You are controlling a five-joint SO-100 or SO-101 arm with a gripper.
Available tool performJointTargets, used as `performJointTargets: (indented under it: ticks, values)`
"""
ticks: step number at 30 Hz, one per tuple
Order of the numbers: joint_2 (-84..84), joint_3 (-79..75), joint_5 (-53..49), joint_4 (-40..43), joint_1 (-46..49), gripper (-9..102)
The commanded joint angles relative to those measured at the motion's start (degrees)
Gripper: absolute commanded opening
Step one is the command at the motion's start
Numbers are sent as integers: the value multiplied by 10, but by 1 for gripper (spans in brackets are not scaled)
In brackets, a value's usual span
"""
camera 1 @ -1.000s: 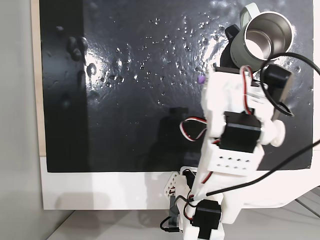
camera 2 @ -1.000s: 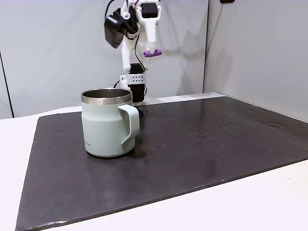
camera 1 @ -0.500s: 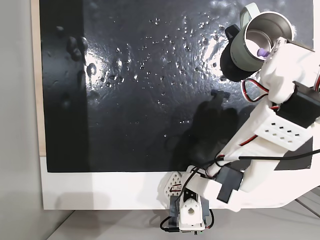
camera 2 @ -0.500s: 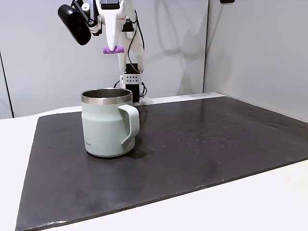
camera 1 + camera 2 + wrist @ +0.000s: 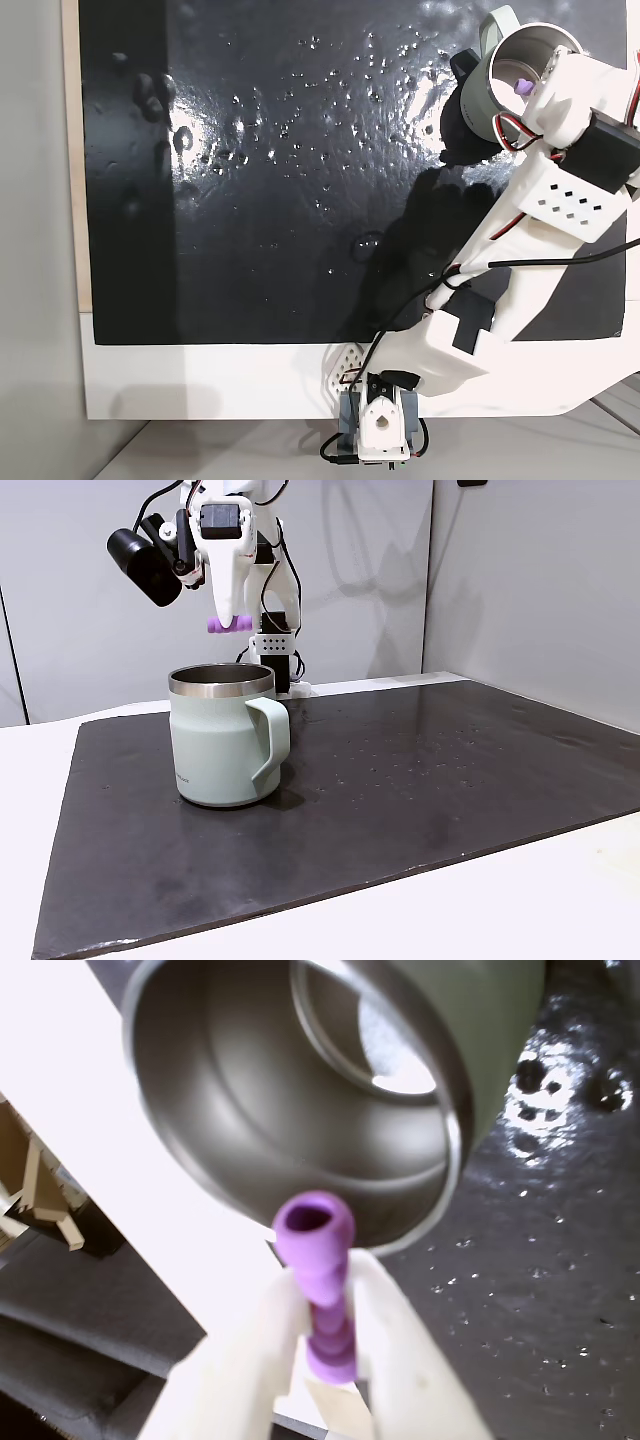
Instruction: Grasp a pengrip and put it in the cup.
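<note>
Pinching the pengrip (image 5: pixel 522 88), the gripper (image 5: pixel 528 92) in a fixed view from above sits over the open mouth of the cup (image 5: pixel 478 95) at the far right of the black mat (image 5: pixel 280 170). In a fixed view from the side, the small light-purple cylinder (image 5: pixel 229 625) lies crosswise at the gripper (image 5: pixel 231 623) tip, above the pale green cup (image 5: pixel 222 738), clear of its steel rim. In the wrist view, the ribbed, hollow-ended pengrip (image 5: pixel 322 1295) is squeezed between white fingers (image 5: pixel 405 1345), pointing toward the cup (image 5: pixel 300 1100) and its shiny inside.

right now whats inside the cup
The cup shows only its shiny steel wall and bottom; nothing lies in it. The pengrip hangs above the opening, pinched in the gripper. The near inner wall is hidden behind the rim.
</note>
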Motion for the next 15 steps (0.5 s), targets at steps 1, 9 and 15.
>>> performJointTargets:
  ticks: [1,9,15]
  values:
    - [15,-86,-2,5,0,11]
    - [38,-52,3,6,-4,43]
    - [38,-47,1,6,1,43]
